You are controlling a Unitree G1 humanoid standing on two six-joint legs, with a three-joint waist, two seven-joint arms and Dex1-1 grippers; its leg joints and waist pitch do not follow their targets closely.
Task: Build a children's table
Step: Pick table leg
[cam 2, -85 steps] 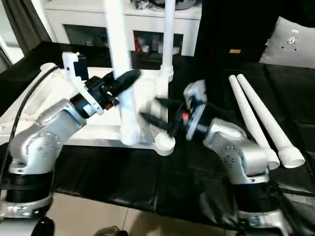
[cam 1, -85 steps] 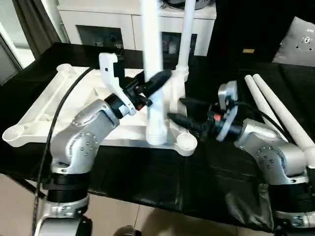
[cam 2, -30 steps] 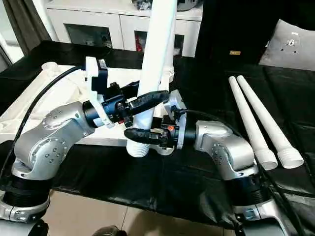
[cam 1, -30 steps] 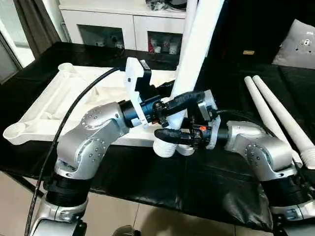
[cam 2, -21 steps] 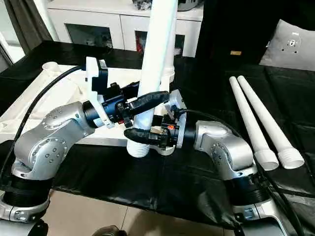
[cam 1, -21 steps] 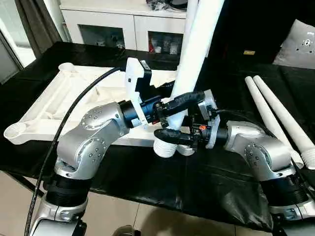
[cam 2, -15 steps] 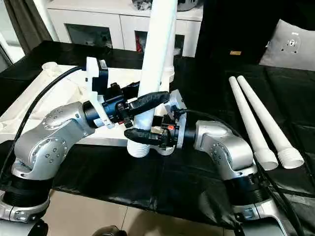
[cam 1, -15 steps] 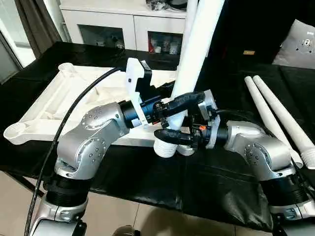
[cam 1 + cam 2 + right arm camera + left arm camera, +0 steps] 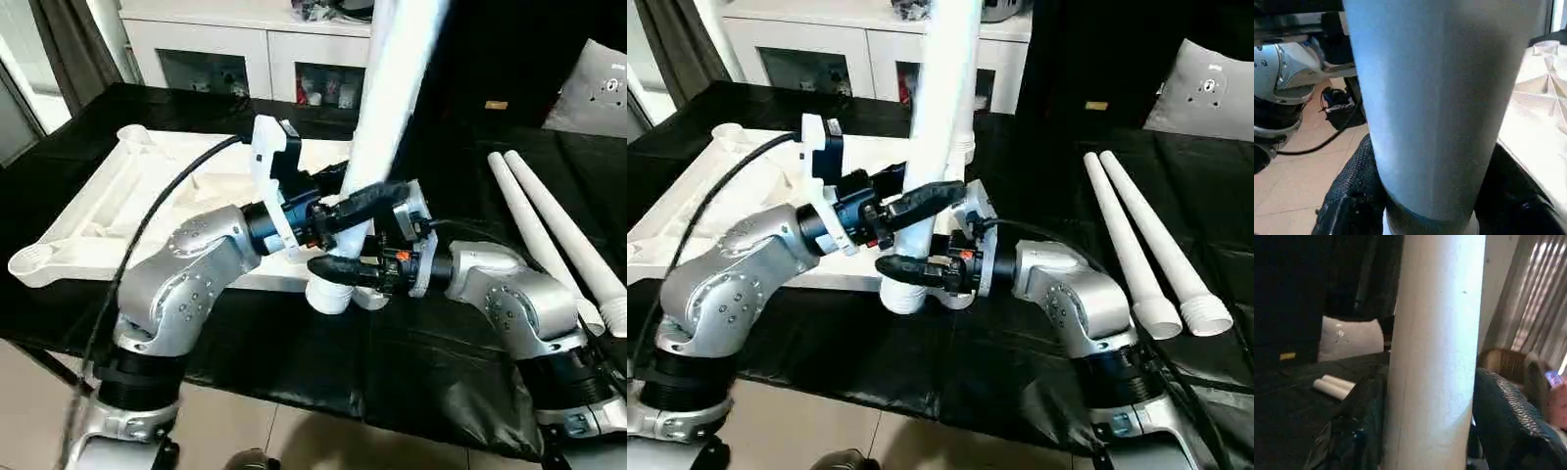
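White tubular leg (image 9: pixel 392 108) – centre frame, tilted, foot at the near corner socket of the upturned tabletop (image 9: pixel 127 211); left claw (image 9: pixel 361 201) and right claw (image 9: pixel 338 268) both pinch it low – likely light, stiff, slick; hold near the base.

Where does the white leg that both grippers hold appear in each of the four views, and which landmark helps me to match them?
Left eye view: held leg rises tilted from centre to the top edge.
Right eye view: centre, to the top edge.
Left wrist view: wide white tube in the middle.
Right wrist view: close tube across the centre.
Shared landmark: the two spare legs lying on the black cloth, also in the left wrist view.
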